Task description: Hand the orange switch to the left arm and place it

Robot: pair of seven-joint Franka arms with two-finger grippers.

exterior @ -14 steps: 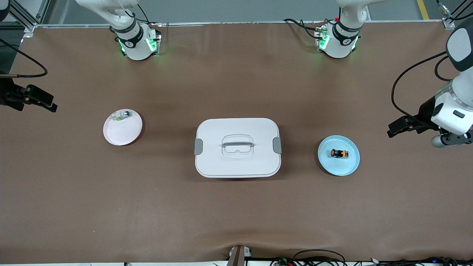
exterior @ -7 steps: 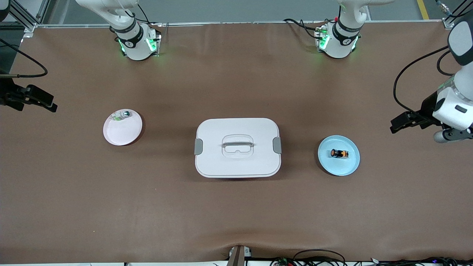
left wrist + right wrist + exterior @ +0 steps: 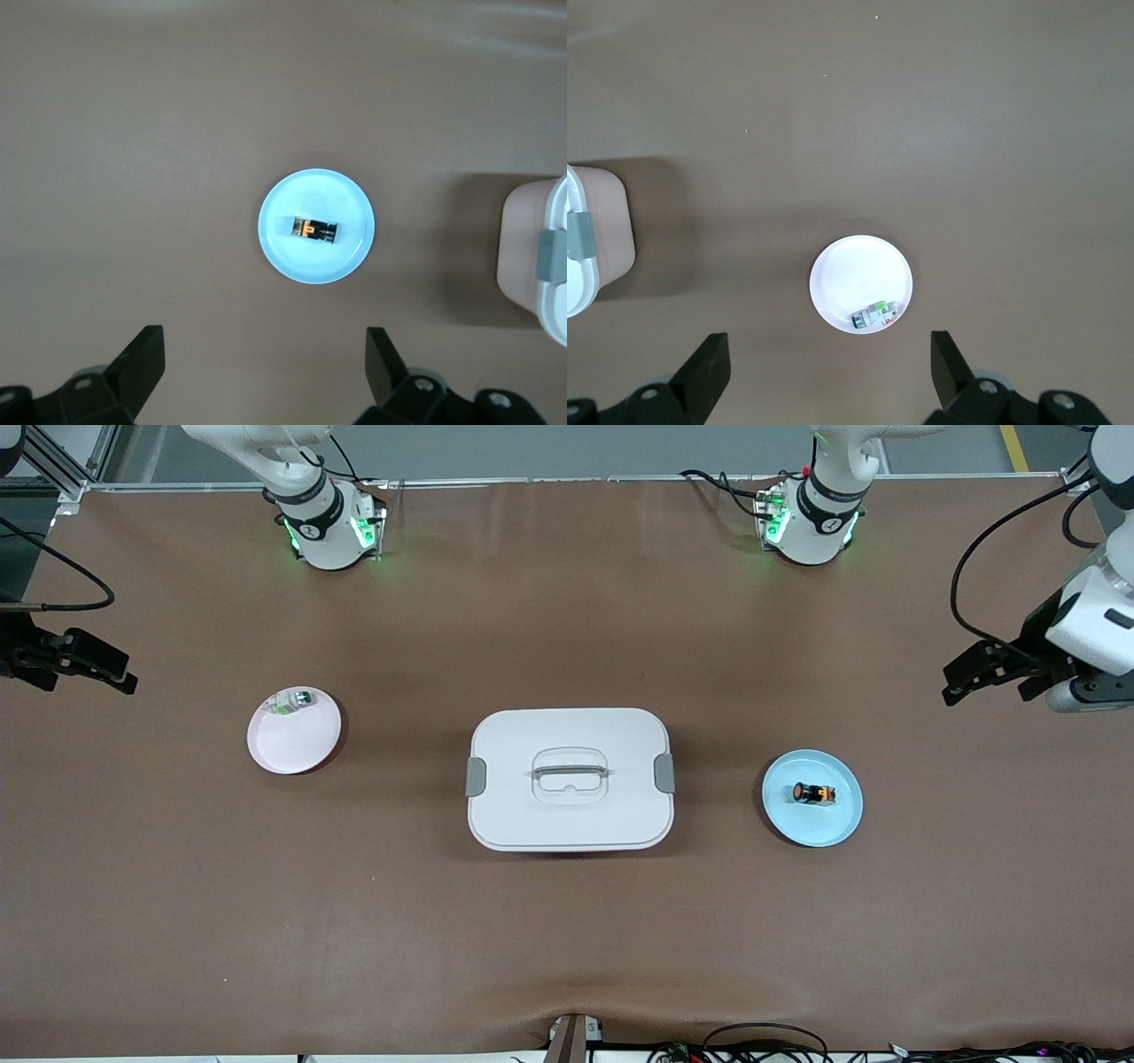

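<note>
Both grippers are spread wide, empty. Left gripper (image 3: 986,677) hangs over bare table near the blue plate (image 3: 842,824) holding the orange switch (image 3: 813,793); centre above it, rising now. Right gripper (image 3: 89,669) waits, box (image 3: 570,815) between.

Box (image 3: 570,779) at table centre. Plate (image 3: 837,824) with switch (image 3: 813,794) on it toward left arm's end; second plate (image 3: 292,740) holding small part (image 3: 292,702) toward right arm's end.
</note>
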